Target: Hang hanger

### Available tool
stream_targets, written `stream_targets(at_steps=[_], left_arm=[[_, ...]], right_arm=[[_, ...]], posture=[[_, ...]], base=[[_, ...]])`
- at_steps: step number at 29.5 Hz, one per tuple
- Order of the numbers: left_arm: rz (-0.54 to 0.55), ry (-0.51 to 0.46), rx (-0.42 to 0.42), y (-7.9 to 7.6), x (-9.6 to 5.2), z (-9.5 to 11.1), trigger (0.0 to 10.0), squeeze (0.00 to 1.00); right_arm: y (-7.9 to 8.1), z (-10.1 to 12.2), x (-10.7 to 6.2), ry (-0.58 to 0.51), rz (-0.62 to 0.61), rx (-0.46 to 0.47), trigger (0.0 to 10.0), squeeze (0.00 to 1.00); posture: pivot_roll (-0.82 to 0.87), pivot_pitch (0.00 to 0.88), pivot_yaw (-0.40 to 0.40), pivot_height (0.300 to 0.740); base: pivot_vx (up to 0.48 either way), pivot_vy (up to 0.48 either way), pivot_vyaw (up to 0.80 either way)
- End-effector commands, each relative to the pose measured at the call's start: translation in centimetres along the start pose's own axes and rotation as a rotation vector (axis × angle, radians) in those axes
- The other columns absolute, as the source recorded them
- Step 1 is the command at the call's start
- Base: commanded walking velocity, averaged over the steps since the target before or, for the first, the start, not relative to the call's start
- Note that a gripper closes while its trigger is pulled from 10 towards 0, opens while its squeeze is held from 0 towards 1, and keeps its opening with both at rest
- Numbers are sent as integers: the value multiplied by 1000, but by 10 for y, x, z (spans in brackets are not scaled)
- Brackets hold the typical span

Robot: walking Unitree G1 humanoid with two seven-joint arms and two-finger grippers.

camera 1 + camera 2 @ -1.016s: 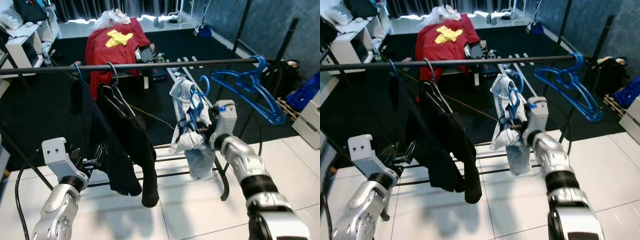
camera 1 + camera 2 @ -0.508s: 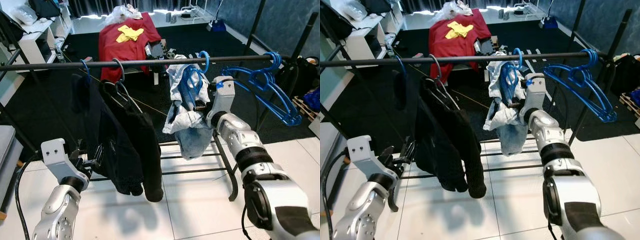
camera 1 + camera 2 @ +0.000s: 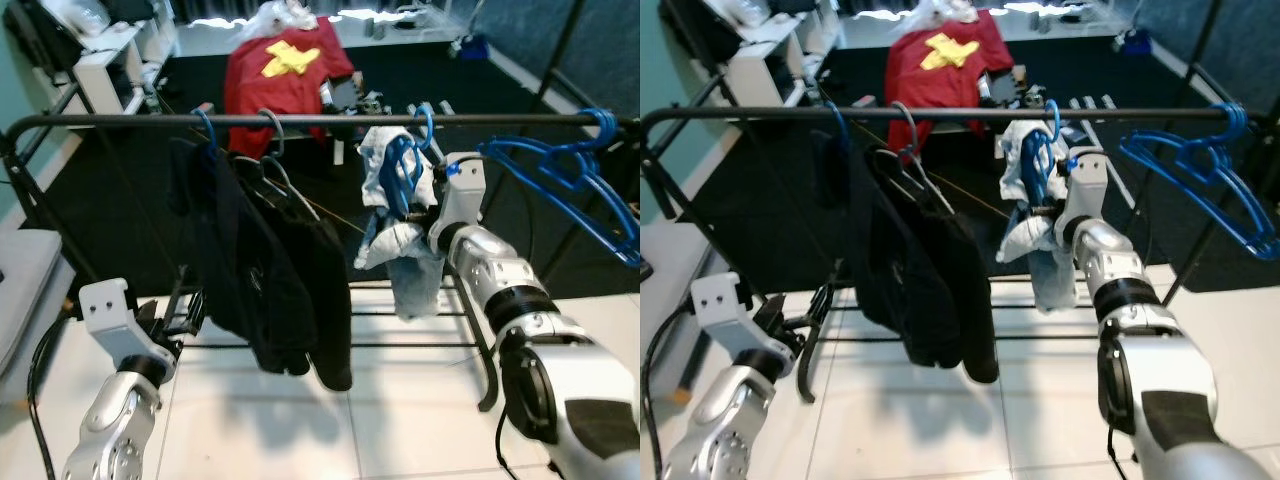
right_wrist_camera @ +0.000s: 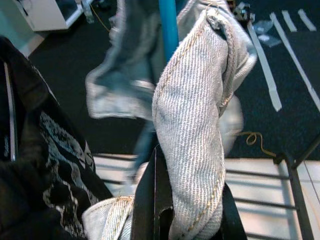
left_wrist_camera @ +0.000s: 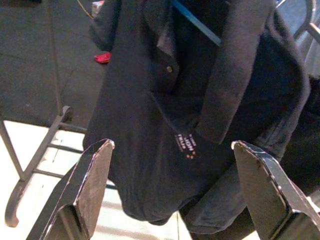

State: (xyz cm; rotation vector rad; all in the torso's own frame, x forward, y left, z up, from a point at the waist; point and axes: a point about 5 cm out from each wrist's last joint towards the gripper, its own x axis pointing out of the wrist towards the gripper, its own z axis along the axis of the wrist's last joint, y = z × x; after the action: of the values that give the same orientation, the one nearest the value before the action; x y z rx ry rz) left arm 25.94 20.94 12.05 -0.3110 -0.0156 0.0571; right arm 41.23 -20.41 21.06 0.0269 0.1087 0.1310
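Low and nearest, the left hand (image 3: pixel 180 315) hangs open by the dark garments (image 3: pixel 265 270). The right hand (image 3: pixel 415 222) grips the pale denim (image 4: pixel 195 125) on the blue plastic hanger (image 3: pixel 405 180), not yet hooked over the black metal rail (image 3: pixel 330 120).

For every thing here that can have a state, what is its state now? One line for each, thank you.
Blue hanger with jeans: not yet hooked on the rail.
Right gripper: shut on the jeans.
Left gripper: open, low, before the black clothes.
Black clothes: hanging.
Empty blue hangers: hanging.
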Motion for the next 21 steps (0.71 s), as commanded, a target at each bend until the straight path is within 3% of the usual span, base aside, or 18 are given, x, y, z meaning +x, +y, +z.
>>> stream_targets(at_steps=[1,21], left_arm=[[-1,12,3,2,-2,-1,10000,0],[-7,26,20,4,-3,-2,10000,0]], right_arm=[[-6,18,-1,-73,-10,0,10000,0],[-24,13,-7,-39,-32,-30,10000,0]], posture=[[-3,100,11,740],[-2,96,21,740]], base=[[0,0,0],[264,0,0]])
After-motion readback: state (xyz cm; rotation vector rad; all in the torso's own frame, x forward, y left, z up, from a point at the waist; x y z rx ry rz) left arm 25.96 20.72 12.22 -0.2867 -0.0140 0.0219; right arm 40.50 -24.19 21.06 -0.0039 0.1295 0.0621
